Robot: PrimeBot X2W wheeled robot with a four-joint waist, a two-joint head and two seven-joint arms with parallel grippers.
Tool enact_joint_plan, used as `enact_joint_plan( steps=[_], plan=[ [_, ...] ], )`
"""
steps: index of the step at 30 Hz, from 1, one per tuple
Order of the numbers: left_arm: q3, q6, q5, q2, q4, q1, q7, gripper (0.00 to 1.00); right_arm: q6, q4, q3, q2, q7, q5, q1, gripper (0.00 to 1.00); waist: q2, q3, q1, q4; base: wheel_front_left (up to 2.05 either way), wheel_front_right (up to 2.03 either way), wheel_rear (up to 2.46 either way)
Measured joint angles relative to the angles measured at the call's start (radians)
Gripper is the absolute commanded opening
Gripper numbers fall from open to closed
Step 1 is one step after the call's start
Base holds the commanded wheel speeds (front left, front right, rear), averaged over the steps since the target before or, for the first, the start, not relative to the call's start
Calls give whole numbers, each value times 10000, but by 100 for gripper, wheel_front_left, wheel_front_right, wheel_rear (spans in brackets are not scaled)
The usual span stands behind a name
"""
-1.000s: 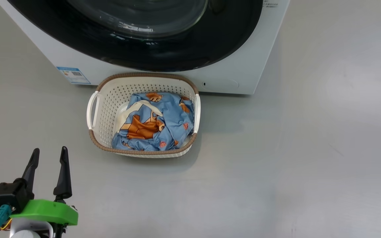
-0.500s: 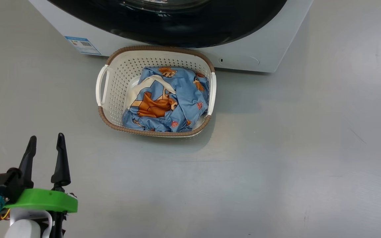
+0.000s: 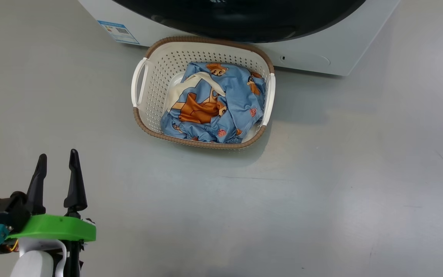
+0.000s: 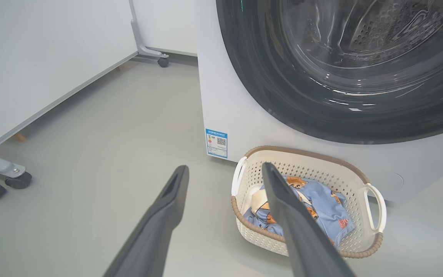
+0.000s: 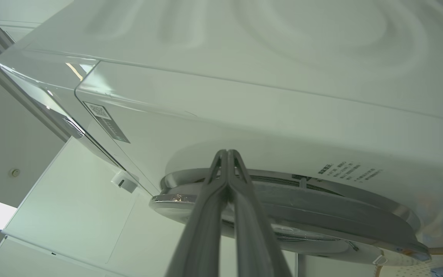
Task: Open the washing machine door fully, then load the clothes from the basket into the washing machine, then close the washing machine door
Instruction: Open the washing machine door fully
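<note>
The washing machine door (image 4: 360, 57) looks shut, just behind the basket (image 3: 206, 144) of clothes (image 3: 214, 104); the head camera and both arms moved. Right gripper (image 5: 227, 152) is pressed together at its rim, left gripper (image 3: 58, 154) spread, so opening's barely begun.

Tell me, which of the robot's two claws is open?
The left gripper is the open one: its two dark fingers stand wide apart. The right gripper is shut, with its fingers pressed together at the tips.
</note>
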State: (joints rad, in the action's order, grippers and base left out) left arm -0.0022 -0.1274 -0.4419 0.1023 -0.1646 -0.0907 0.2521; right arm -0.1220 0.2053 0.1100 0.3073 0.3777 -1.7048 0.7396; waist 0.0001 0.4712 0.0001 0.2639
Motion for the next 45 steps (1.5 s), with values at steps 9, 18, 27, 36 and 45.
enact_joint_plan(
  steps=[9,18,27,36,45],
  plan=[
    [-105,0,-117,-196,-52,-159,0,100,0,293,-418,163,483,351,747,0,0,357,-1,439,0,0,0],
    [-263,0,-171,-385,-123,-337,0,100,0,512,-616,213,754,520,1164,0,0,573,-1,882,0,0,0],
    [-303,0,-268,-523,-132,-337,0,100,0,727,-892,395,1129,608,1756,0,0,939,-1,1239,0,0,0],
    [-263,0,-339,-589,-173,-339,0,100,0,1009,-1150,428,1444,698,2093,0,0,1247,0,1483,0,0,0],
    [-261,0,-341,-654,-188,-349,0,100,0,1235,-1392,541,1760,867,2529,0,0,1378,-1,1449,0,0,0]
  ],
)
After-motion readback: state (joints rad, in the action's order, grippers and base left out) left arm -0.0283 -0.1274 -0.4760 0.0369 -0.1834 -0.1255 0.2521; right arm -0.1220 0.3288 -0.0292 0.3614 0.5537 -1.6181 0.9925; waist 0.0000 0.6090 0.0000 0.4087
